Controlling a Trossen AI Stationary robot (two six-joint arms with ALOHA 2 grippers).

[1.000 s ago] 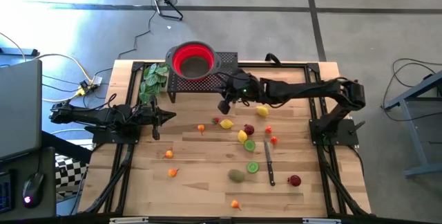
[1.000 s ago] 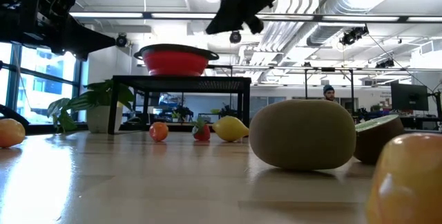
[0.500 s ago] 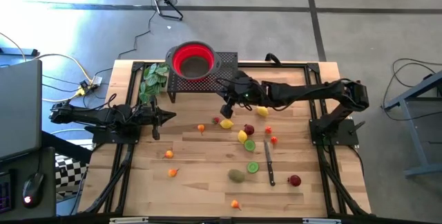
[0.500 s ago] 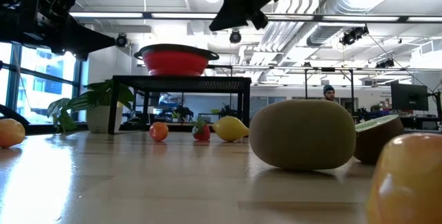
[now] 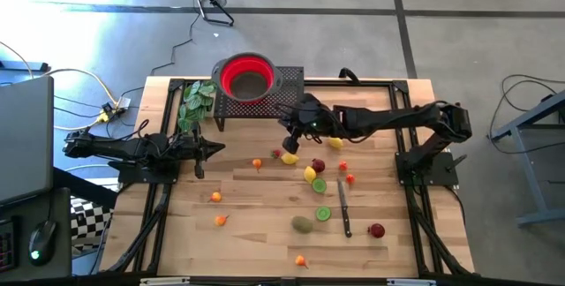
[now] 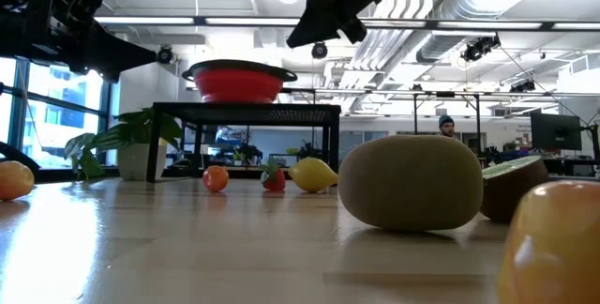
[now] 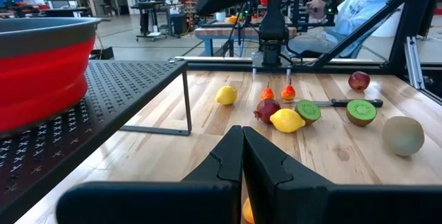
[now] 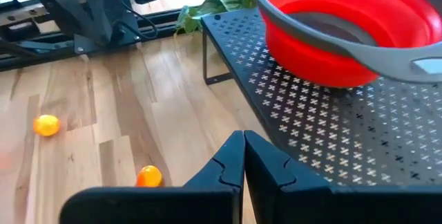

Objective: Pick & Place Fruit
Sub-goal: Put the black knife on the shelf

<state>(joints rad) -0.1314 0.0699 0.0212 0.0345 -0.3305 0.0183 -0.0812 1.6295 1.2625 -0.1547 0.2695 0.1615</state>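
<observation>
High view shows us the right gripper [image 5: 289, 143] with fingers pressed together on nothing, hanging above the table [image 5: 256, 224] near the black mesh stand's [image 5: 287, 101] corner, beside the red bowl [image 5: 245, 76]. We see the fruit [image 5: 311, 174] scattered over the wood, mostly near the knife [image 5: 344, 215]. Our left gripper [image 5: 199, 154] waits closed and empty at the left edge.

A wooden table [image 5: 256, 233] is seen, strewn with small toy fruit [image 5: 310, 174] across its middle and near half. A slim knife [image 5: 343, 211] is laid among them. A black perforated stand [image 5: 284, 86] and a green leafy bunch [image 5: 196, 99] are placed at the far edge.
</observation>
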